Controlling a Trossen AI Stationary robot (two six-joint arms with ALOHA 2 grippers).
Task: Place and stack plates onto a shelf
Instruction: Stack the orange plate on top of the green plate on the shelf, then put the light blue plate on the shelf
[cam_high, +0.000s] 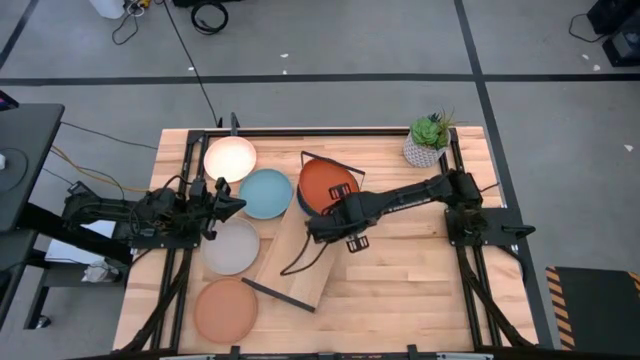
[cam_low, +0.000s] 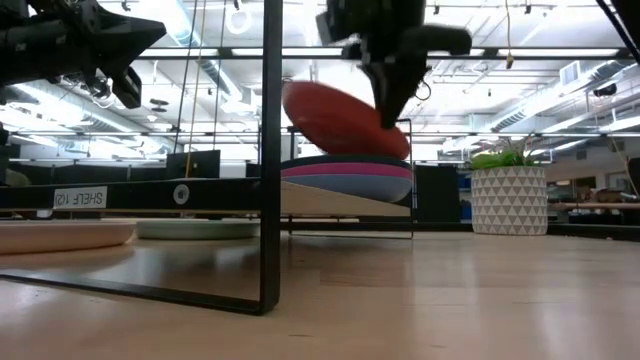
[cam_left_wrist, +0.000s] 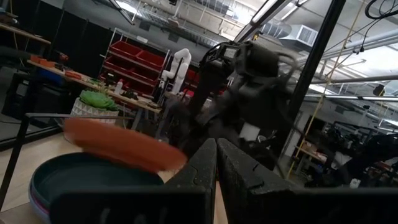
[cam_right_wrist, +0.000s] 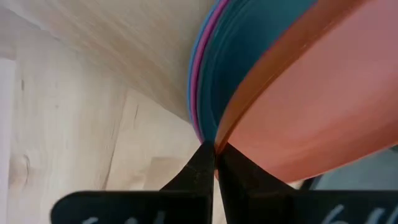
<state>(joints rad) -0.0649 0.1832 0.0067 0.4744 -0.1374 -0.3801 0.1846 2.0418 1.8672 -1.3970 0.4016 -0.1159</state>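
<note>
— Right gripper (cam_high: 318, 228)?
— Near the middle of the counter (cam_high: 420, 270), fingers (cam_right_wrist: 205, 163) pinched tight on the rim of the orange plate (cam_high: 327, 186). Plate held tilted, its lower edge down at the stack's rim in the low view, over the far end of the shelf (cam_high: 300, 262).

— The stack under it?
— Teal plate (cam_right_wrist: 261, 56) on top, pink plate (cam_low: 340, 170) next, blue plate (cam_low: 350, 186) at the bottom, all on the shelf's far end. Shelf lay slantwise across the middle of the counter, black wire frames (cam_low: 270, 150) at both ends.

— Left gripper (cam_high: 232, 205)?
— Raised off the counter near the left edge, between the cream plate (cam_high: 230, 158) and the grey plate (cam_high: 231, 246). Fingers (cam_left_wrist: 205, 168) pressed together, holding nothing.

— Other plates?
— Cream toward the far left corner, light blue plate (cam_high: 265, 193) just beside it and close to the stack. Grey nearer the front, touching the shelf's long side as far as could be told. Peach plate (cam_high: 225, 311) at the front left corner.

— Anything else?
— White plant pot (cam_high: 427, 145) at the far right corner, well apart from the plates.
</note>
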